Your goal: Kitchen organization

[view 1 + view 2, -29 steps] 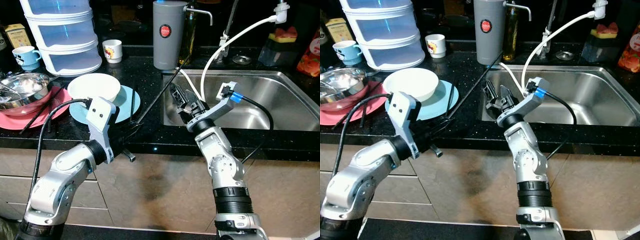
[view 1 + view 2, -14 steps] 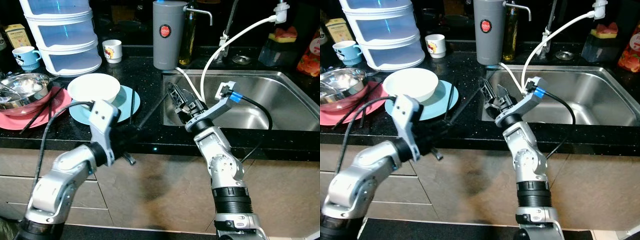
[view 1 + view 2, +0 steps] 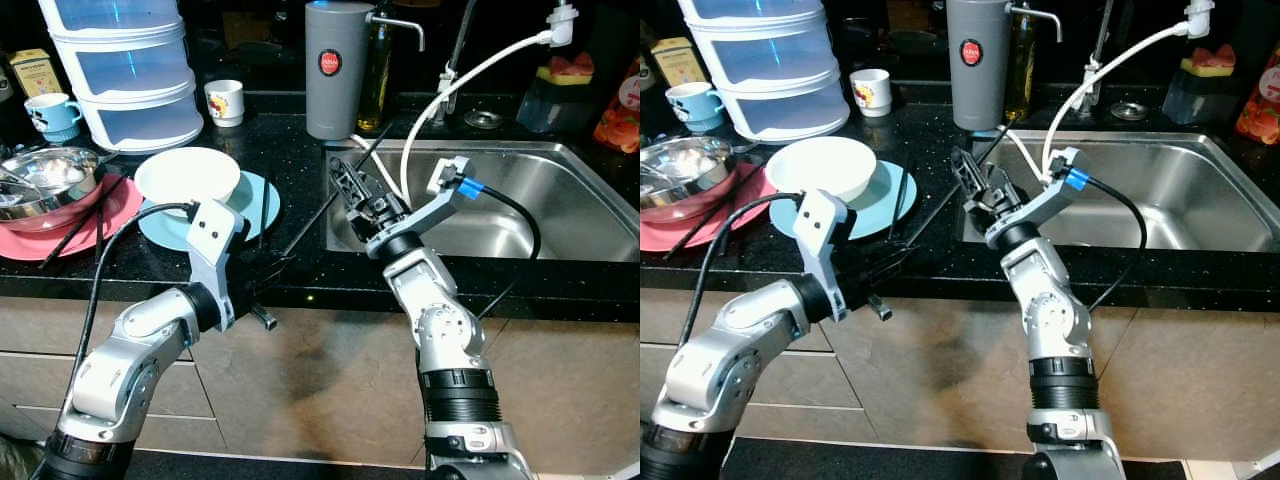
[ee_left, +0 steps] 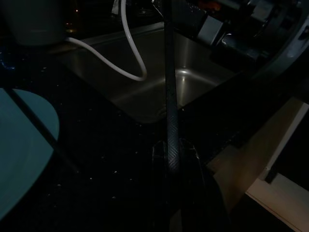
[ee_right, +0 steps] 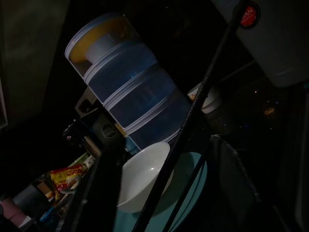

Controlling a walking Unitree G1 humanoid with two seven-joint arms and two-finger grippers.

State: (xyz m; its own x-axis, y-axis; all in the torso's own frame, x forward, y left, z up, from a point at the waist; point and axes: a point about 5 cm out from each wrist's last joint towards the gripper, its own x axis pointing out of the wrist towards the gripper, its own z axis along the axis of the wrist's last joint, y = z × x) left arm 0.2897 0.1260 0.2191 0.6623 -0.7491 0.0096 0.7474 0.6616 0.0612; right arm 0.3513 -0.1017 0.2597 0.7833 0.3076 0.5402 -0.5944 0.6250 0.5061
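Steel sink (image 3: 560, 200): white hose (image 3: 440, 100) trails into it. White bowl (image 3: 188, 175) sits on blue plate (image 3: 255, 205) on the table (image 3: 300, 150). Long black chopstick (image 3: 325, 205) slants between grippers: left gripper (image 3: 265, 275) clamped on the low end, right gripper (image 3: 352, 190) fingers spread around the upper end, near grey dispenser (image 3: 338, 68).

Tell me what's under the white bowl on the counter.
The white bowl sits on a light blue plate. A black chopstick lies across the plate's rim; the plate's middle is covered.
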